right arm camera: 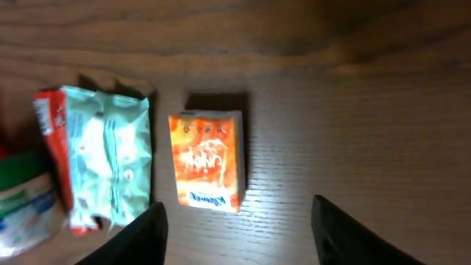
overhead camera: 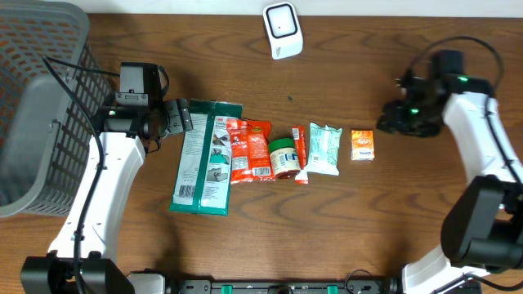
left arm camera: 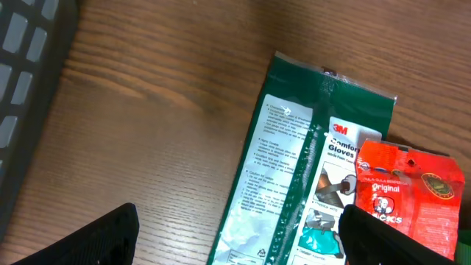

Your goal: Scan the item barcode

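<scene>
The right end effector [right arm camera: 239,213] hangs spread and empty, the orange packet [right arm camera: 208,160] just ahead of it; the left end effector [left arm camera: 239,217] is spread too. Scanning looks undone.

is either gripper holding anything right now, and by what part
nothing is held: both grippers stand open and empty. the right gripper hovers by the small orange packet, the left gripper over the green plastic glove pack

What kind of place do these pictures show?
Probably a mock shop checkout set up on a wooden table. A white scanner stands at the far edge, a plastic basket sits at the left, and packaged goods, such as a glove pack and an orange box, lie in a row.
</scene>
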Robot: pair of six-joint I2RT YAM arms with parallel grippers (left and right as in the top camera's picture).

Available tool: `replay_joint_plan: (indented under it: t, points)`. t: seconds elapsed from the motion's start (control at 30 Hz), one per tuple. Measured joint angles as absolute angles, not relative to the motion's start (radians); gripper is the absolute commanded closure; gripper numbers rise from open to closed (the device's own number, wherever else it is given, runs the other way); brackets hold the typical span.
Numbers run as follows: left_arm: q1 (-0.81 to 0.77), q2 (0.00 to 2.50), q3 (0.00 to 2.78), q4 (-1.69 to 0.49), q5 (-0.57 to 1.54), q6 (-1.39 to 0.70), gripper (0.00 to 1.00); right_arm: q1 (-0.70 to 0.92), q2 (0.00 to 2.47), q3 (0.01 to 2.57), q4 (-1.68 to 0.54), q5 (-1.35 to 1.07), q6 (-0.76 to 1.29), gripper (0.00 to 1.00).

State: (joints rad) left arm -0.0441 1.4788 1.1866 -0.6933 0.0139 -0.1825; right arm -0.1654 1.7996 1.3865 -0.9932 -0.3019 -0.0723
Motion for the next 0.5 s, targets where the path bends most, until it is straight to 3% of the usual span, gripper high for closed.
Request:
replay_joint_plan:
  t: [0.5]
  points:
    - [-0.044,1.479,1.187,-0.693,0.014,-0.183,0.13,-0.214,1.8,1.097,-0.678,-0.52,-0.167,0.51]
